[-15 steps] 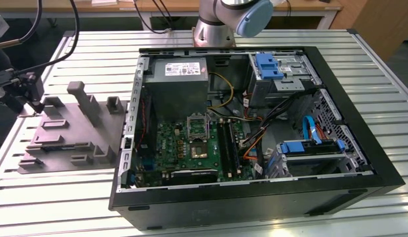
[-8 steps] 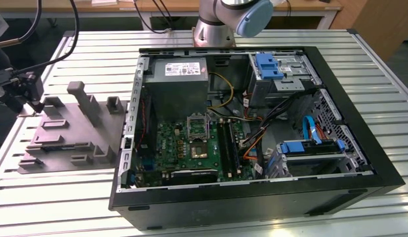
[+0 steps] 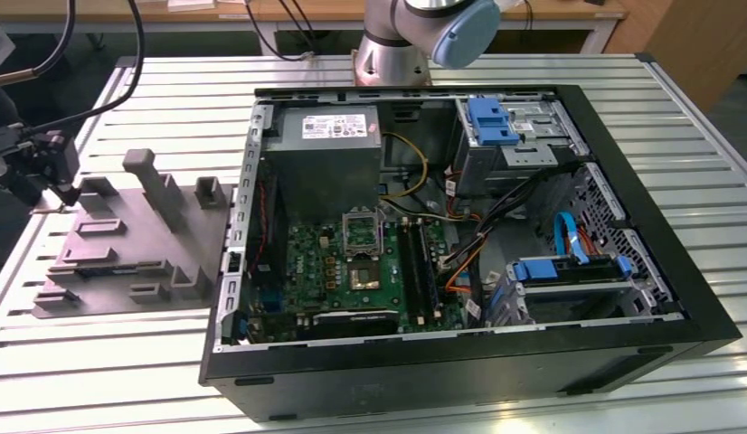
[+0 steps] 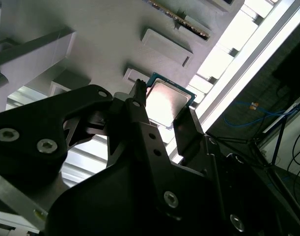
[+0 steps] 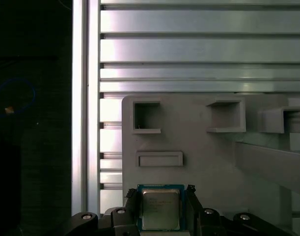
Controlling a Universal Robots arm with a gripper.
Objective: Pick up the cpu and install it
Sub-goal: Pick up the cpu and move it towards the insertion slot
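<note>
Over the corner of the grey fixture (image 5: 204, 167) by the edge of the table (image 5: 189, 49), gripper (image 5: 161, 192) clenched on two sides of the cpu (image 5: 160, 211). Farther along the table, toward the exterior view's right, open computer case (image 3: 470, 371) with a motherboard (image 3: 349, 271) inside. Print on the cpu lid too small to read.

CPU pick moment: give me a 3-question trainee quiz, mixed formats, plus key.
1. True or false: the cpu already sits in the motherboard socket.
2. Pick one. The gripper is: A) above the motherboard; B) holding the cpu above the grey fixture; C) at the blue drive bays.
3. Fill in: in the exterior view, the grey fixture lies on the ____ side of the computer case.
Key: 1 false, it is held in the gripper; 2 B; 3 left (the exterior view's left).
</note>
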